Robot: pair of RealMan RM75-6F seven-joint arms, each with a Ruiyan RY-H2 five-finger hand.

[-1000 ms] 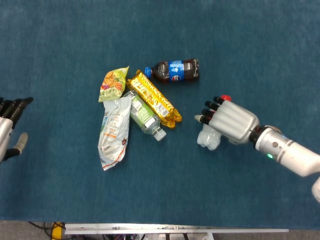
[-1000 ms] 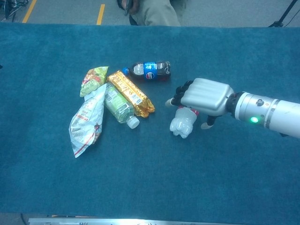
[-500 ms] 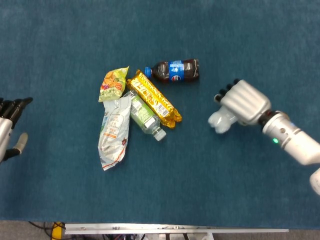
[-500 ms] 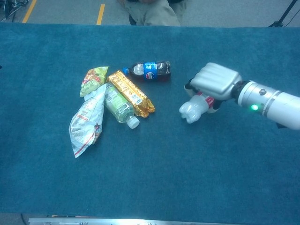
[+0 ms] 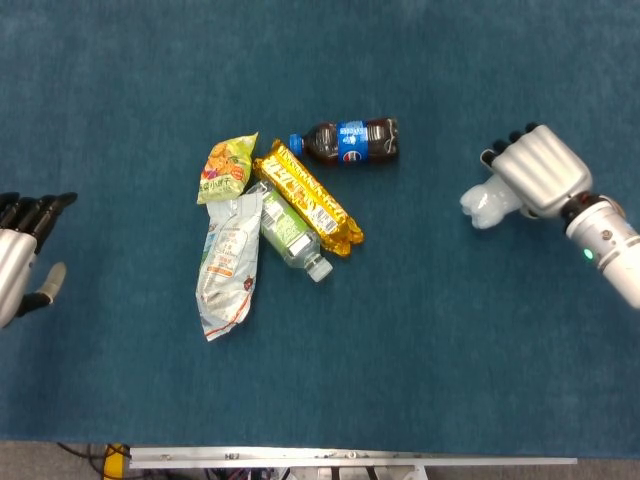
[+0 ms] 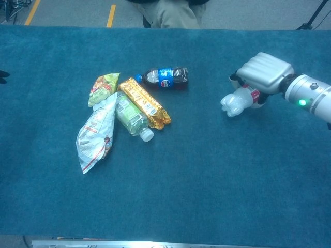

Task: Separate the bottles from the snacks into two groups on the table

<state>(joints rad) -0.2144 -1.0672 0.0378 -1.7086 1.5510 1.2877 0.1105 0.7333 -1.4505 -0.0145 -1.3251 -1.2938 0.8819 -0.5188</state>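
Currently our right hand (image 5: 538, 172) grips the clear plastic red-labelled bottle (image 5: 488, 203) at 3 o'clock, well apart from the pile. Our left hand (image 5: 20, 260) sits empty at 9 o'clock, fingers apart. Risk: the round bottle rolls on release. Blue carpeted bench (image 6: 207, 181); someone's legs (image 6: 173, 13) at 12 o'clock.

Silver ribbed right hand (image 5: 535, 170), blk fingertips, white forearm w/ green LED
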